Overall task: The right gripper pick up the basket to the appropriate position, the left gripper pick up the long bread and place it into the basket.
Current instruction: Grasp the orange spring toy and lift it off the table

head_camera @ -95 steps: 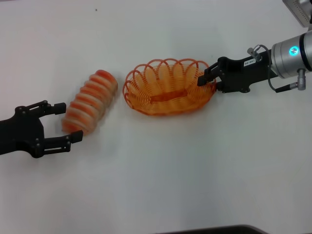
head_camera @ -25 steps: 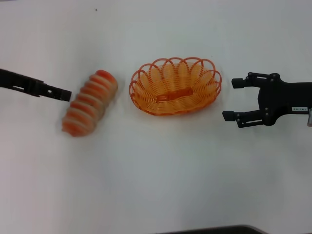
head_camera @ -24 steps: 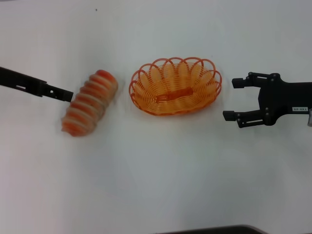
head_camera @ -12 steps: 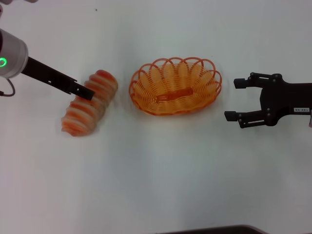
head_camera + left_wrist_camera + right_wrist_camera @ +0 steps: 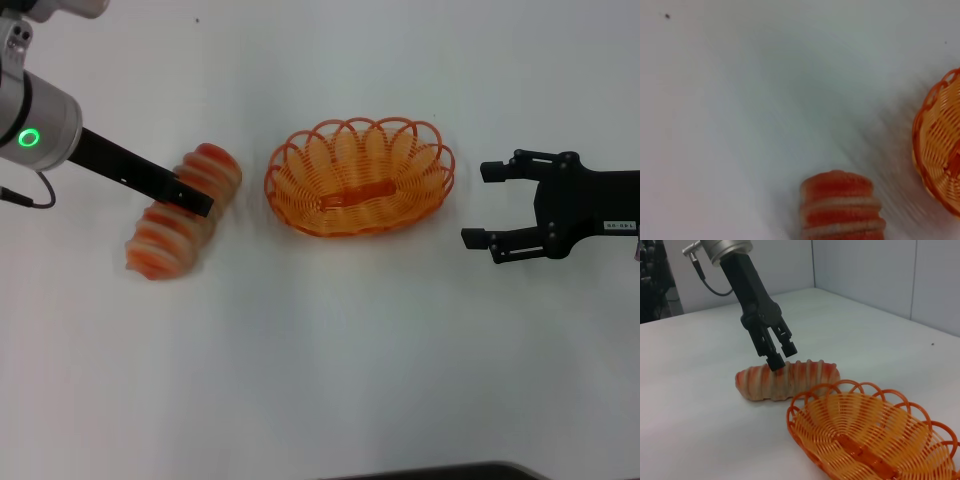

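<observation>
The long bread (image 5: 180, 225) lies at an angle on the white table, left of the orange basket (image 5: 360, 178). My left gripper (image 5: 195, 202) reaches down from the upper left and hangs over the middle of the bread. In the right wrist view the left gripper (image 5: 781, 355) has its fingers apart, with the tips at the top of the bread (image 5: 790, 380). The left wrist view shows one end of the bread (image 5: 842, 207) and part of the basket's rim (image 5: 935, 150). My right gripper (image 5: 487, 205) is open and empty, a short way right of the basket.
The white table (image 5: 330, 350) is bare around the bread and the basket. A dark edge runs along the table's front. Grey wall panels (image 5: 880, 275) stand behind the table in the right wrist view.
The right gripper let go of the basket's rim and drew back to the right, open. The left arm swung round and came in from the upper left until its tip was over the bread.
</observation>
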### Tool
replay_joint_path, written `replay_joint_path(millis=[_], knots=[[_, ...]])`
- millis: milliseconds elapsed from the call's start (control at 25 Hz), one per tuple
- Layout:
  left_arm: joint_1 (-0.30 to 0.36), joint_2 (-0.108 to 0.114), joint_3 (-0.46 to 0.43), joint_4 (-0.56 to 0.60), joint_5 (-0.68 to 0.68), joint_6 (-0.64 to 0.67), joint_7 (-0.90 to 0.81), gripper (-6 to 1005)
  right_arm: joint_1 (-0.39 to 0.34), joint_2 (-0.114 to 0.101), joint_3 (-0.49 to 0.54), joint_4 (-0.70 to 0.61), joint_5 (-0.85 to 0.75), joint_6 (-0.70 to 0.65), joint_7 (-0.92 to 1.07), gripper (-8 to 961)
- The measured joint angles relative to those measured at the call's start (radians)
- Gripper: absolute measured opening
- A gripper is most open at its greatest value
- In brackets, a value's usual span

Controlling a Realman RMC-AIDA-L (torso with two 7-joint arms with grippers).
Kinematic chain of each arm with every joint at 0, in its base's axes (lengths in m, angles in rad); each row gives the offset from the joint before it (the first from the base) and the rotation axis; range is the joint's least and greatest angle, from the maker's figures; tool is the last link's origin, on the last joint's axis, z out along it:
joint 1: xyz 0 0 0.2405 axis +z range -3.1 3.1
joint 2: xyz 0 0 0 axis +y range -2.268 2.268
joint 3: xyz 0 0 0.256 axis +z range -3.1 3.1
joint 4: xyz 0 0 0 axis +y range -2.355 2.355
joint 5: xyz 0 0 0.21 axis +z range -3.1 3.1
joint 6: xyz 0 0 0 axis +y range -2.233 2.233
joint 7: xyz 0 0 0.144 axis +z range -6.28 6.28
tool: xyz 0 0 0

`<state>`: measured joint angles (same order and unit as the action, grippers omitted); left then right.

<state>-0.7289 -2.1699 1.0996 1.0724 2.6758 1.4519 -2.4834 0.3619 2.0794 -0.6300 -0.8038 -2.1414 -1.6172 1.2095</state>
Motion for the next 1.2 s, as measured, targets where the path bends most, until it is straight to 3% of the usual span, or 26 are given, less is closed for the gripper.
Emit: replay_joint_path(millis=[1200], knots=[[0.006, 0.002, 0.107, -0.066, 0.013, -0.096, -0.027, 872, 0.002, -0.001, -0.005, -0.002, -0.002, 0.000, 0.001, 953]])
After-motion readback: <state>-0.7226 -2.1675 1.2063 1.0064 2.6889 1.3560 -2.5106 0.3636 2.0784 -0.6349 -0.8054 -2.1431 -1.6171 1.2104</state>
